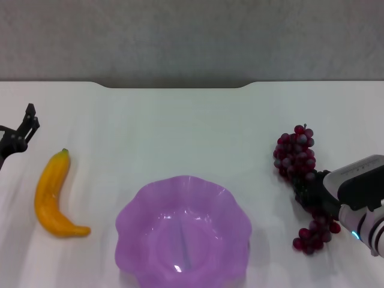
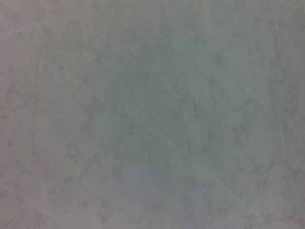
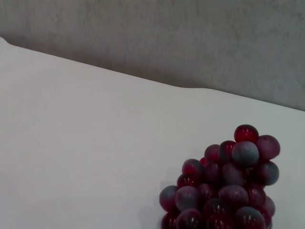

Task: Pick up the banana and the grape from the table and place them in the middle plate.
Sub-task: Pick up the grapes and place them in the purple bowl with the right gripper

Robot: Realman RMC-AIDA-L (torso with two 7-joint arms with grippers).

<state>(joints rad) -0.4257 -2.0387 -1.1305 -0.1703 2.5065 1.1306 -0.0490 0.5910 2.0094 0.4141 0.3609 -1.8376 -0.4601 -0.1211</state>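
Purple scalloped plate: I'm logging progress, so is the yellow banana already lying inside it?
No: the curved yellow banana lies on the white table, left of the translucent purple scalloped plate, apart from its rim.

1. No text, label, brand, number or sign can be read in any of the three views.
2. The banana (image 1: 53, 194), the grape (image 1: 295, 152), the middle plate (image 1: 183, 231) and the table (image 1: 180, 126) all show plain, unmarked surfaces.
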